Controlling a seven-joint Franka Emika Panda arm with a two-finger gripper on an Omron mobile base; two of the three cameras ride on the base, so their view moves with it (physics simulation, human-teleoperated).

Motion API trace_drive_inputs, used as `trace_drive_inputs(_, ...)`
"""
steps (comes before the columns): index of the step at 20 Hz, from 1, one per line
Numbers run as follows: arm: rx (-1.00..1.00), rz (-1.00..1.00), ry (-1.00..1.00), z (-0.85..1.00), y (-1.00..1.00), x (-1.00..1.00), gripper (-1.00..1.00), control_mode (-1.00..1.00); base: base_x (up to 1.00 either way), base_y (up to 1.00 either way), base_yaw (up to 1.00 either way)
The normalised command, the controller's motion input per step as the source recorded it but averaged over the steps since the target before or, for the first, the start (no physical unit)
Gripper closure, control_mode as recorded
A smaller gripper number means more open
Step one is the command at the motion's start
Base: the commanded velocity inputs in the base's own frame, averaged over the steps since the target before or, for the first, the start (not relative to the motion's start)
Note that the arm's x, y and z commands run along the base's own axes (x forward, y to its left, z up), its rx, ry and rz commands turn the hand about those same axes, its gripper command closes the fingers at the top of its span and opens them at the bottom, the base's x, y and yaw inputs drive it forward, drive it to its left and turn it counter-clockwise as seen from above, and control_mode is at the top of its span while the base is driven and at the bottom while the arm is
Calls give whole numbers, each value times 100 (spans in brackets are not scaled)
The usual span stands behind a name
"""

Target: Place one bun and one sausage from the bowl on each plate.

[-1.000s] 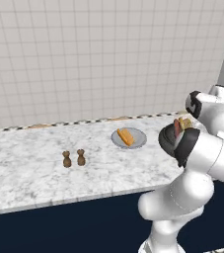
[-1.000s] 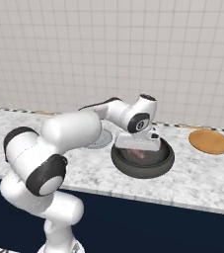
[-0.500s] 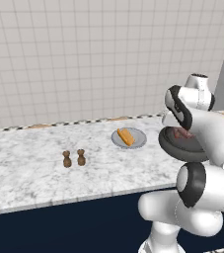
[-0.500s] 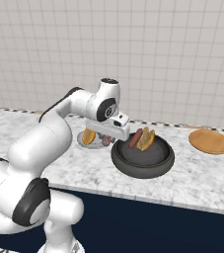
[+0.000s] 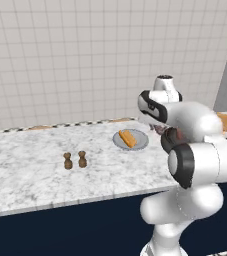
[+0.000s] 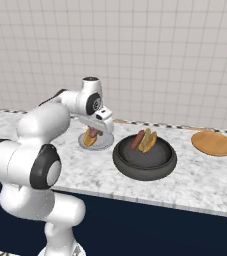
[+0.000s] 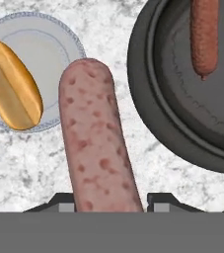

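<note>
My gripper (image 6: 96, 131) is shut on a reddish-brown sausage (image 7: 98, 153) and holds it just above the counter between the light grey plate (image 7: 44, 49) and the bowl (image 7: 148, 99). One orange-yellow bun (image 7: 12, 91) lies on that grey plate (image 5: 141, 142). The dark bowl (image 6: 145, 165) still holds a second sausage (image 6: 137, 140) and a second bun (image 6: 148, 141) side by side. Farther right lies the orange-brown plate (image 6: 212, 143), bare. In the right base view the held sausage shows over the grey plate's far part.
Two small brown shakers (image 5: 68, 161) (image 5: 82, 159) stand on the marble counter left of the grey plate. A tiled wall closes the back. The counter's front edge (image 6: 160, 200) runs close below the bowl.
The arm has swung from inside the bowl leftward to the light grey plate, carrying the sausage it lifted out. The bun and sausage left in the bowl have not moved.
</note>
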Motion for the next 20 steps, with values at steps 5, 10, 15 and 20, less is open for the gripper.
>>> trace_drive_inputs(5,0,3,26,-40,12,88,100,-100,0,0,0)
trace_drive_inputs(10,0,6,15,-73,0,79,100,-100,0,0,0)
trace_drive_inputs(15,0,1,-2,-55,5,70,100,-100,0,0,0)
trace_drive_inputs(20,0,26,0,-42,0,20,100,-100,0,0,0)
